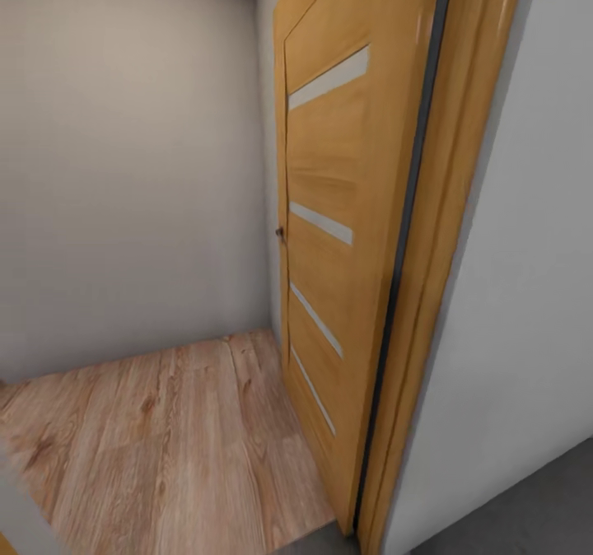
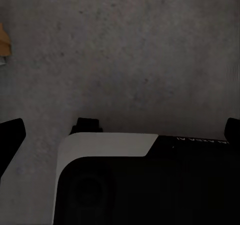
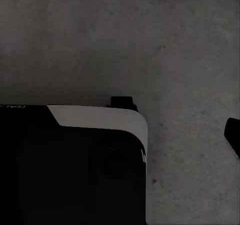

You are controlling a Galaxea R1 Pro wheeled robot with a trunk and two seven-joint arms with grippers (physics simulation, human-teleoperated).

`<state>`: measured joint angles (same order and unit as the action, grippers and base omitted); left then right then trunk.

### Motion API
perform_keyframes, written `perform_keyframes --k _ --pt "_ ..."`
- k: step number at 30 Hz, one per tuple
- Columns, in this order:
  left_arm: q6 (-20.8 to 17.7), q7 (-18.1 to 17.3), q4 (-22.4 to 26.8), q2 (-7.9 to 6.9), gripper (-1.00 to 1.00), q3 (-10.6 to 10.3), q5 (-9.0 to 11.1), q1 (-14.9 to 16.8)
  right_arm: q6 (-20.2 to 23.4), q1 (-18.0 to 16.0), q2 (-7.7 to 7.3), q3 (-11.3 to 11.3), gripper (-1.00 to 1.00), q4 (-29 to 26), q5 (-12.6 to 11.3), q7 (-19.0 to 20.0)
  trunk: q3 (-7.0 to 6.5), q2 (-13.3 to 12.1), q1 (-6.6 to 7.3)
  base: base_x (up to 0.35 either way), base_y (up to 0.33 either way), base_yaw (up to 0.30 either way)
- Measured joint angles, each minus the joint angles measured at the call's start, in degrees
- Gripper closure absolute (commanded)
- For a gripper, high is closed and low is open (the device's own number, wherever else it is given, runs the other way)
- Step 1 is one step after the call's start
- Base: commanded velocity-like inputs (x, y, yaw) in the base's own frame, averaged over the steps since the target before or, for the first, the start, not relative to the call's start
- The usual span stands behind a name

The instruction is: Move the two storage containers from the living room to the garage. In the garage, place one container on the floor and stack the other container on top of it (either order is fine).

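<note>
- A honey-wood door (image 1: pixel 329 234) with four frosted strips stands open at the centre of the head view, its frame (image 1: pixel 449 209) just right of it and a white wall (image 1: pixel 527 291) at far right.
- Light wood-plank floor (image 1: pixel 165 440) fills the lower left; a grey wall (image 1: pixel 123 168) rises behind it.
- Dark concrete floor (image 1: pixel 527 506) shows at lower right, and under both wrist cameras.
- Writing on the robot's base (image 2: pixel 150 185) is too blurred to read.
- Both grippers' fingers look apart.

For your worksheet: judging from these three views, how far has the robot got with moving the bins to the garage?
Done: nothing visible; no container appears. In hand: the robot is travelling, standing at the open wooden door, with wood-plank floor beyond it and grey concrete floor under both wrist cameras. Left, as far as these views show: fetching both containers, setting one down and stacking the other.
</note>
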<state>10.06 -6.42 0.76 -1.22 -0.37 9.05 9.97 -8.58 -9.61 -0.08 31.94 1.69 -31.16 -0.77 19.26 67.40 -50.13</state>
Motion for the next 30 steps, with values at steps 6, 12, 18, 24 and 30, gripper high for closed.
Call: perform_keyframes --k 6,12,18,24,30 --pt "0.08 0.00 0.02 -0.06 -1.00 0.00 -0.04 0.00 0.50 0.00 -0.19 -0.09 -1.00 0.00 -0.31 -0.49 0.00 0.00 -0.02 0.116 0.000 0.005" --pt "0.04 0.00 0.02 -0.01 -1.00 0.00 -0.06 0.00 0.51 0.00 -0.14 -0.07 -1.00 0.00 -0.33 -0.60 0.00 0.00 -0.02 0.070 0.000 0.000" --pt "0.06 0.00 0.02 0.00 -1.00 0.00 -0.13 0.00 0.40 0.00 -0.10 -0.07 -1.00 0.00 -0.32 -0.54 0.00 0.00 0.00 0.286 0.000 0.001" --pt "0.08 0.00 0.03 0.00 -1.00 0.00 -0.13 -0.01 0.09 -0.01 -0.12 -0.07 -1.00 0.01 -0.25 -0.45 0.00 0.00 0.00 0.317 0.000 0.166" --pt "0.09 0.00 0.03 -0.05 -1.00 0.00 -0.13 -0.01 0.06 -0.01 -0.12 -0.07 -1.00 0.01 -0.12 -0.43 0.00 0.00 0.00 0.316 0.000 0.264"
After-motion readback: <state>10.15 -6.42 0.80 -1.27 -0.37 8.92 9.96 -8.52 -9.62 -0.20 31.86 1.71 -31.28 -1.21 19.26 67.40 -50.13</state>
